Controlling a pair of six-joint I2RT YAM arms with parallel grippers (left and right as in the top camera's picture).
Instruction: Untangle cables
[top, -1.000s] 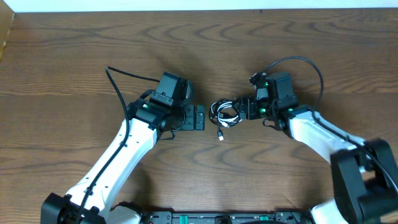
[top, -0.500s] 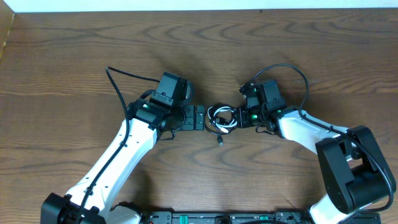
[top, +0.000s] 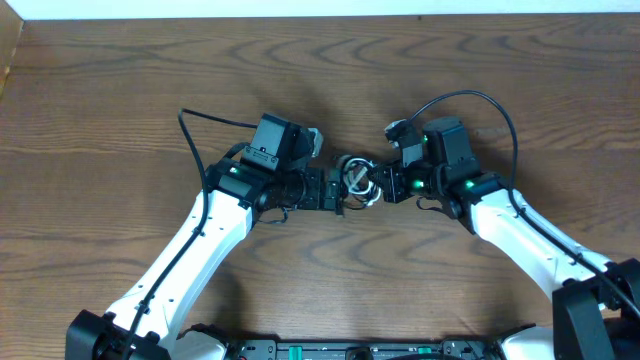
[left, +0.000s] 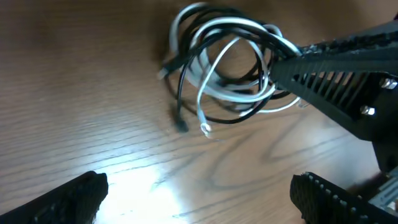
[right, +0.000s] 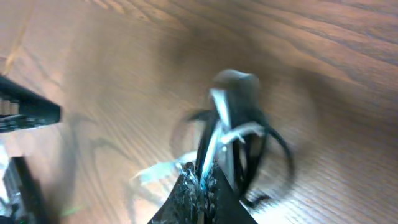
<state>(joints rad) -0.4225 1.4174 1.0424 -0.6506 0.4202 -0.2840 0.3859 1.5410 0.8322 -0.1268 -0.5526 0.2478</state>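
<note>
1. Where its two fingers meet, the right tool (right: 200, 186) is clamped tight on the cables (right: 230, 143). It pinches white and black strands together at the coil's edge.
2. The white cable (left: 245, 94) and the black cable (left: 181, 93) loop through each other in one tangled bundle. Their small plug ends hang loose over the wooden worktop (left: 74, 81).
3. The left tool (left: 199, 199) stands spread wide and holds nothing. It is just beside the bundle, which sits between the two tools near the worktop's middle.
</note>
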